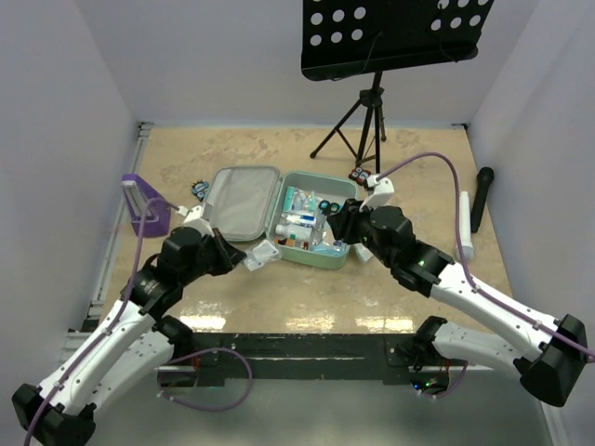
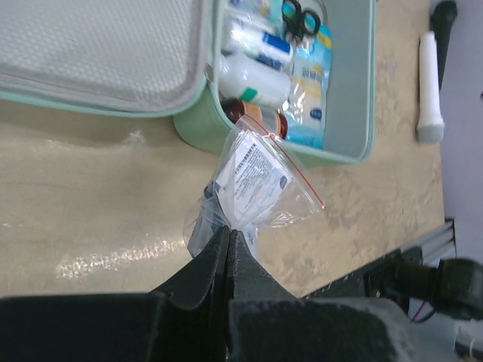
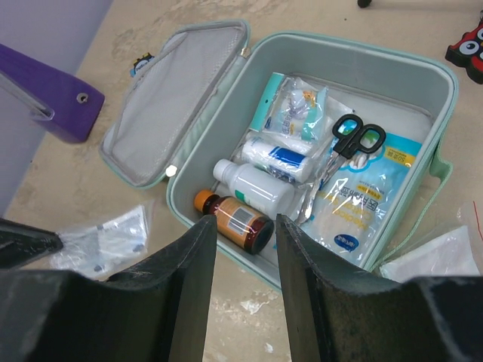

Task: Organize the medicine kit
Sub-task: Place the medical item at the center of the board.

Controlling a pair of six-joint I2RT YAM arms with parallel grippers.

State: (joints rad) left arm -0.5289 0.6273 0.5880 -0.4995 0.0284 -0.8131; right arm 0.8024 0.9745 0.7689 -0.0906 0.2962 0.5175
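1. Left gripper (image 2: 229,234) is pinched shut on a clear zip bag (image 2: 260,185), just off the near-left corner of the medicine kit (image 1: 242,200).
2. Kit lies open mid-table, lid flat to the left. Scissors (image 3: 355,138), brown bottle (image 3: 235,220), white bottle (image 3: 256,188) and pouches are inside.
3. Right gripper (image 3: 241,226) hovers at the kit's right side, jaws parted, empty.
4. Likely left to do: held bag in, loose packet (image 3: 438,256) on the kit's right in, lid shut.

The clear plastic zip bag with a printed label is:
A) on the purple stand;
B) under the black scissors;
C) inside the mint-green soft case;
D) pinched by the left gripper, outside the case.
D: the left gripper is shut on the clear zip bag, outside the mint-green case.
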